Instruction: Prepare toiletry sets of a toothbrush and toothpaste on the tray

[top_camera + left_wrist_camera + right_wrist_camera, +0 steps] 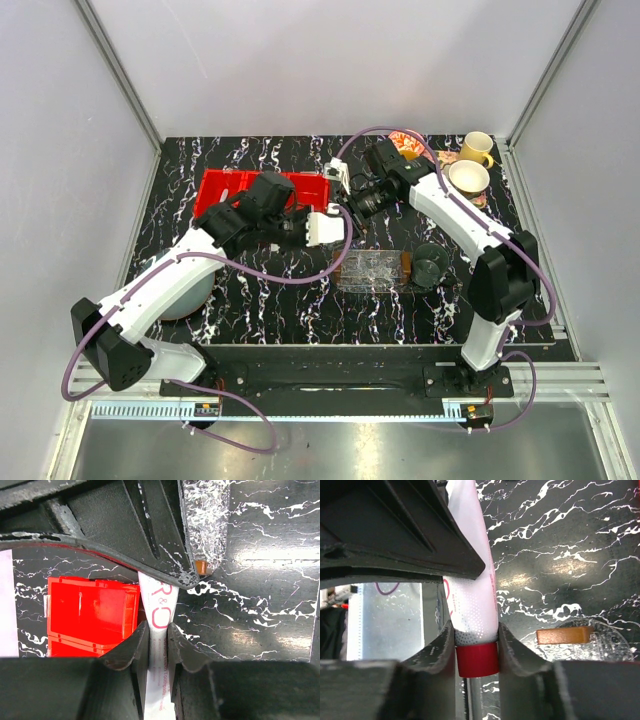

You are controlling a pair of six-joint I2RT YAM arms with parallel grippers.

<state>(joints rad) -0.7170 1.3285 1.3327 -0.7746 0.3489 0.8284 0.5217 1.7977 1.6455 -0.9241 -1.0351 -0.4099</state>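
Observation:
One white toothpaste (325, 225) tube with a red cap hangs in the air between both arms. My left gripper (303, 226) is shut on its flat printed end (159, 615), the fingers (135, 645) pressing both faces. My right gripper (347, 205) is shut on the cap end, its pads (507, 645) touching the tube's shoulder and red cap (476, 661). The clear tray (375, 270) with orange-brown ends lies on the table just below and to the right; one orange end (565, 635) shows in the right wrist view. The toothbrush is not visible in any view.
Red bins (240, 190) stand behind the left gripper. A floral tray (470, 190) with mugs, one of them yellow (478, 148), sits at the back right. A dark round object (432, 265) lies right of the clear tray. A pale bowl (190, 295) sits under the left arm.

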